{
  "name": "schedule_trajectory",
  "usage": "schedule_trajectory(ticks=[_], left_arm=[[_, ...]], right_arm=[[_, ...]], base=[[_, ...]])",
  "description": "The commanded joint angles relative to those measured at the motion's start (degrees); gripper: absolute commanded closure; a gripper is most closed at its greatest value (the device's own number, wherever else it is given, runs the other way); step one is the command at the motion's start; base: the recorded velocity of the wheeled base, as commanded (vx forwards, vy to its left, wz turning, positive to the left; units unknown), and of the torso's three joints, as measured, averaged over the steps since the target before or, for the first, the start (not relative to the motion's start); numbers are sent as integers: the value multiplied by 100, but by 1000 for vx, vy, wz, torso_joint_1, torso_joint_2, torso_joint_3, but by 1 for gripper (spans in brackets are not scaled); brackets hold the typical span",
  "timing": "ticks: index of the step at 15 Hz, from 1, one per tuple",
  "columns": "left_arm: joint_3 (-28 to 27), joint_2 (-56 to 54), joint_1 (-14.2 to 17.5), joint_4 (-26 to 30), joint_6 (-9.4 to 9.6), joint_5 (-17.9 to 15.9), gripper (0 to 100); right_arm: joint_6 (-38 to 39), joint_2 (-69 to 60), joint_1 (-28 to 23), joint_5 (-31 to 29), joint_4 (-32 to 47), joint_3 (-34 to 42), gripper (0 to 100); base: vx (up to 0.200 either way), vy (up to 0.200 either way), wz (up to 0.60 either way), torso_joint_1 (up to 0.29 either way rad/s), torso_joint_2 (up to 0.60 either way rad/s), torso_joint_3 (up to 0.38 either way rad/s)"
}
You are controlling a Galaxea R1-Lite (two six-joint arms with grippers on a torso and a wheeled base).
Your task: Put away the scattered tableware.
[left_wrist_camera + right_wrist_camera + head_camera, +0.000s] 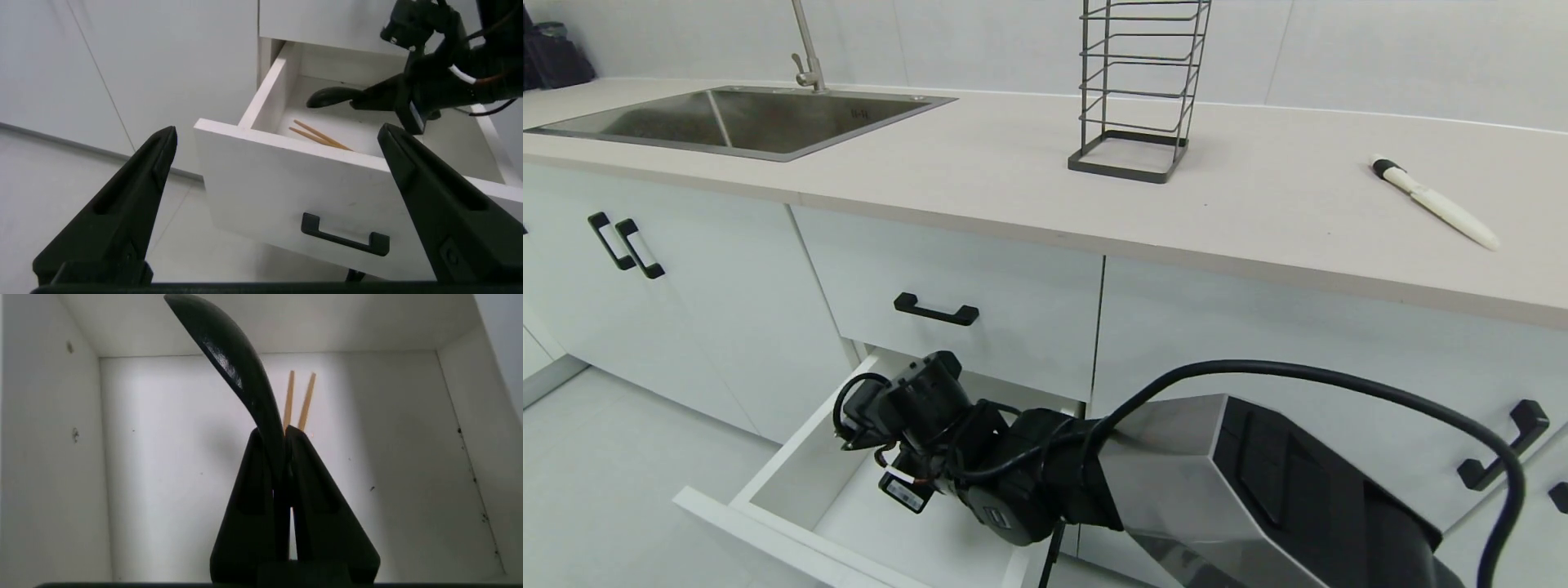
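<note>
The right gripper (284, 453) is clamped tight on a dark spoon (233, 363), hanging over the open drawer (163, 482). Seen from the robot, the spoon points about ten o'clock, with the chopsticks (298, 400) lying below it.

**Counter above, open drawer below**

Pale counter (980, 180), with a steel sink (768, 114) sunk in at the left end and a tap (807, 49) behind it. Carries a dark wire rack (1135, 98), upright near the middle. Well to its right, lying flat, a white utensil (1433, 202) with a black tip. Underneath, a white drawer (278, 184) pulled out, with a pair of wooden chopsticks (320, 137) side by side on its floor.
</note>
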Motion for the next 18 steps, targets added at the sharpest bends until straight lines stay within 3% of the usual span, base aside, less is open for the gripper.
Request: schedule_trajectory(ticks=[1,18], left_arm=[[0,7,1,0,-2,4,0],[0,7,1,0,-2,-4,0]], right_arm=[[19,359,-17,-39,166,-246,100],[441,1053,-123,22,-476,-246,100]], base=[[0,0,0,0,0,0],[0,0,0,0,0,0]])
